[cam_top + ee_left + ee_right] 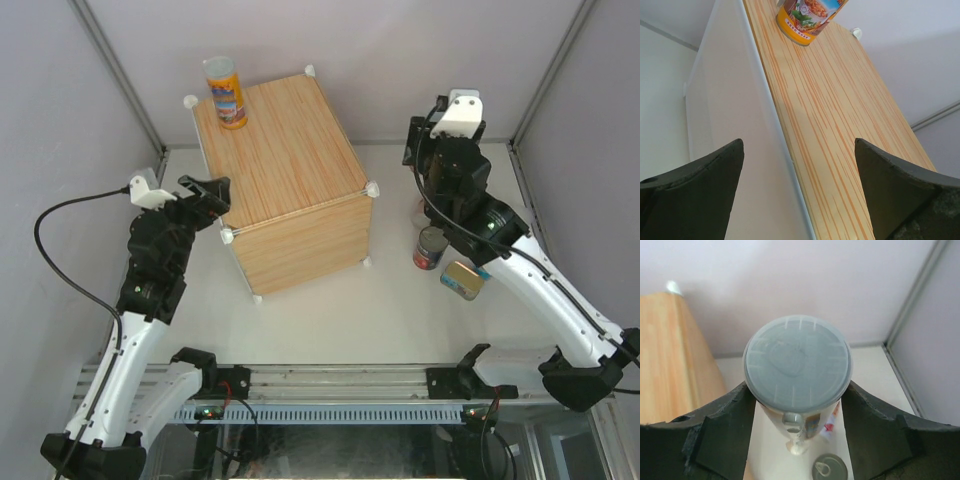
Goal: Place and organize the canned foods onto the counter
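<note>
Pale lilac-grey walls close in the white table at the back and on both flanks. Grey metal struts run up the two back corners. A silver rail lines the near edge, with a blue ribbed strip just below. The light is soft and even, and the shadows are faint.

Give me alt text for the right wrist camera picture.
The right gripper holds a tall can, seen lid-on from above, between its dark jaws. Below it a pull-tab can shows, and the wood-grain counter stands at left.
</note>
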Action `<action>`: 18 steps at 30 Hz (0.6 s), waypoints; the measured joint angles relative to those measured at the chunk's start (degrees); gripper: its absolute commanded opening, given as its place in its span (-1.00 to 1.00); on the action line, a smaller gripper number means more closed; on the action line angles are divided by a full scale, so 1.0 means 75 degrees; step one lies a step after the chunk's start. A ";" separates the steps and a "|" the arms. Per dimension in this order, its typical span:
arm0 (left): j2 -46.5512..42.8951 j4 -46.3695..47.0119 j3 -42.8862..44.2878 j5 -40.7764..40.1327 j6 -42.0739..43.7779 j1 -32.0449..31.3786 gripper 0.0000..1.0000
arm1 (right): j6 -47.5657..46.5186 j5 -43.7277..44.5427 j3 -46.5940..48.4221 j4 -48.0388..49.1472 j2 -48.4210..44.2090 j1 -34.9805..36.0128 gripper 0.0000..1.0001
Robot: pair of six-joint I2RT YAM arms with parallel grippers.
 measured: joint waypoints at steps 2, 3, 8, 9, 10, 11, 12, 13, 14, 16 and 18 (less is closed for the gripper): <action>0.0023 0.0026 0.0000 0.0003 0.0000 0.0000 0.91 | -0.0379 0.0140 0.0656 0.0102 0.0274 0.0434 -1.00; 0.0029 0.0026 0.0000 0.0003 0.0000 0.0000 0.91 | -0.0510 0.0157 0.0906 0.0187 0.0425 0.0592 -1.00; 0.0032 0.0029 0.0000 0.0006 0.0006 0.0000 0.89 | -0.0994 0.0134 0.2151 0.0286 0.1402 0.1207 -1.00; 0.0032 0.0029 0.0000 0.0006 0.0006 0.0000 0.89 | -0.1049 0.0114 0.2340 0.0274 0.1582 0.1279 -1.00; 0.0035 0.0032 0.0000 0.0009 0.0006 0.0000 0.89 | -0.1102 0.0085 0.2602 0.0230 0.1824 0.1361 -1.00; 0.0035 0.0029 0.0000 0.0015 0.0006 0.0000 0.89 | -0.1139 0.0035 0.2879 0.0187 0.2084 0.1437 -1.00; 0.0035 0.0032 0.0000 0.0023 0.0009 -0.0003 0.89 | -0.1166 -0.0023 0.3150 0.0166 0.2340 0.1507 -1.00; 0.0041 0.0032 0.0000 0.0026 0.0009 0.0000 0.89 | -0.1180 -0.0093 0.3378 0.0119 0.2550 0.1565 -1.00; 0.0047 0.0032 0.0000 0.0032 0.0009 -0.0003 0.88 | -0.1192 -0.0178 0.3727 0.0023 0.2836 0.1629 -1.00; 0.0061 0.0035 0.0000 0.0055 0.0009 -0.0003 0.88 | -0.1189 -0.0373 0.4465 -0.0207 0.3418 0.1731 -1.00; 0.0073 0.0035 0.0000 0.0061 0.0012 -0.0003 0.88 | -0.1183 -0.0583 0.5237 -0.0373 0.4016 0.1816 -1.00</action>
